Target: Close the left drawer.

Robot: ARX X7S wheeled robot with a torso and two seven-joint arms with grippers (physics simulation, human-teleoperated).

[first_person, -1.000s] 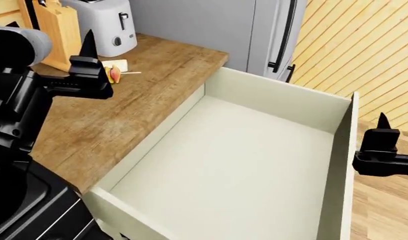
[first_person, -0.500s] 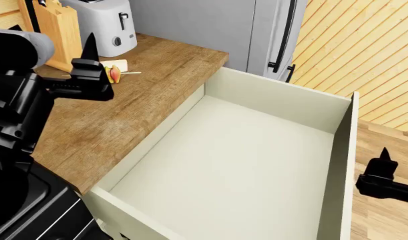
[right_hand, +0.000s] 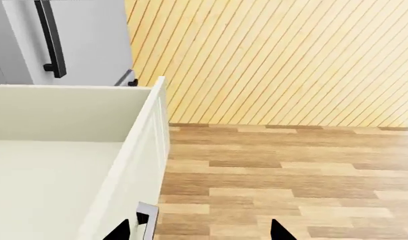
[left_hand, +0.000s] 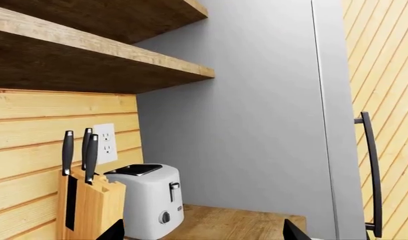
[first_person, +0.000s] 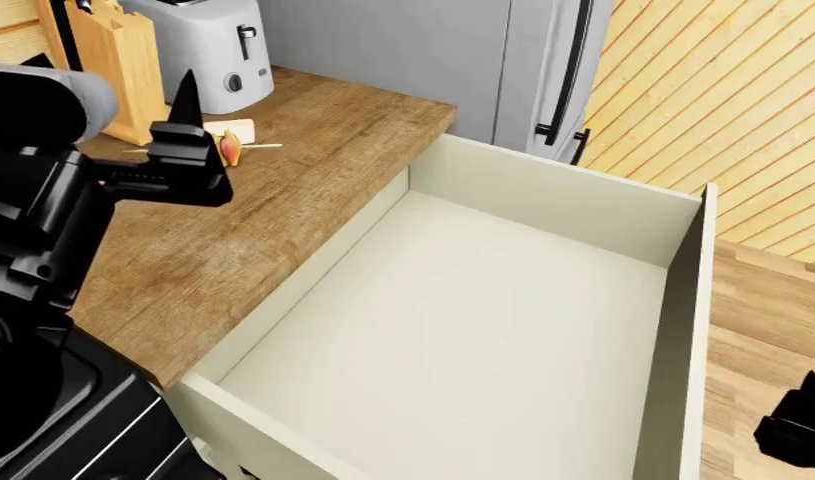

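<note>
Right gripper [right_hand: 198, 231] spread wide, empty, low over the wood floor [right_hand: 291, 170] just outside the front panel of the left drawer [first_person: 461, 340]; one fingertip close beside that panel. Left gripper [left_hand: 202, 232] likewise spread, raised over the countertop [first_person: 247, 220], well apart from the drawer. Drawer pulled fully out, cream inside bare. No legible writing on toaster [left_hand: 150, 200] or knife block [left_hand: 89, 210].

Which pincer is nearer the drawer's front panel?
Right. The right pincer sits just outside the left drawer's front panel; the left pincer hovers over the countertop.
</note>
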